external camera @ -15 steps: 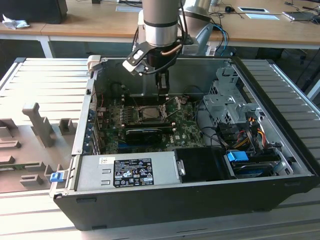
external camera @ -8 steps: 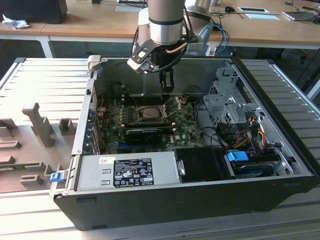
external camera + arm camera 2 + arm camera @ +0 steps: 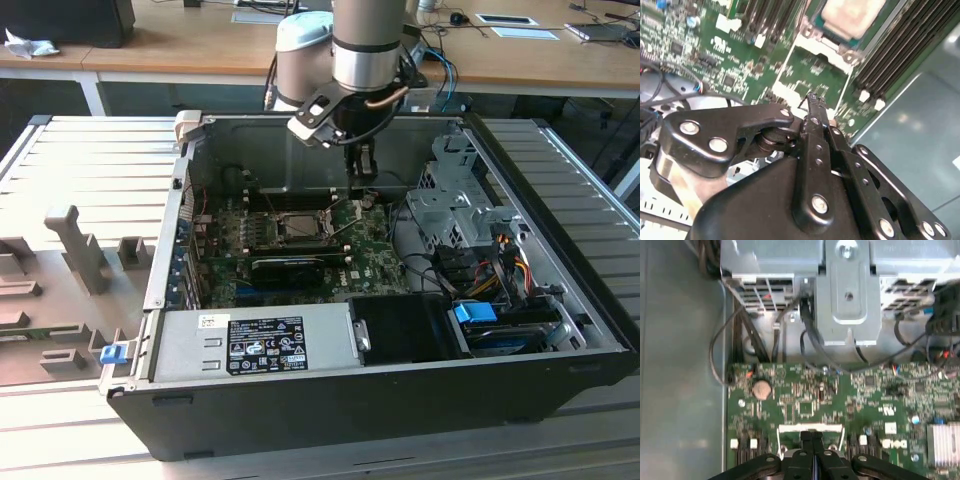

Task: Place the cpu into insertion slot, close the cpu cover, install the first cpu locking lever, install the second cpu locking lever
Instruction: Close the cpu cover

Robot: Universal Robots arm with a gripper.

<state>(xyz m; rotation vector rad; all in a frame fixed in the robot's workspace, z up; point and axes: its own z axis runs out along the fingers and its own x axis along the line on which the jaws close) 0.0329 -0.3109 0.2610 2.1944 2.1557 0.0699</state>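
My pincer has its two black fingers pressed together with no gap between them, and I cannot tell whether a thin edge is caught between the tips. In the exterior view the arm reaches down into the open computer case, which lies on its side with the grey power-supply box along its near wall and the metal drive cage on the exterior view's right. The green motherboard lines the floor of the case, and the pincer hangs low over it, just to the exterior view's right of the insertion slot. In the second wrist view the cpu cover is swung open off the slot, and green board shows through its square cutout. The fingertips sit right at the cover's outer edge, though I cannot make out whether they touch it. The cpu lies seated in the slot beyond the cover, pale metal face up, apart from the fingertips.
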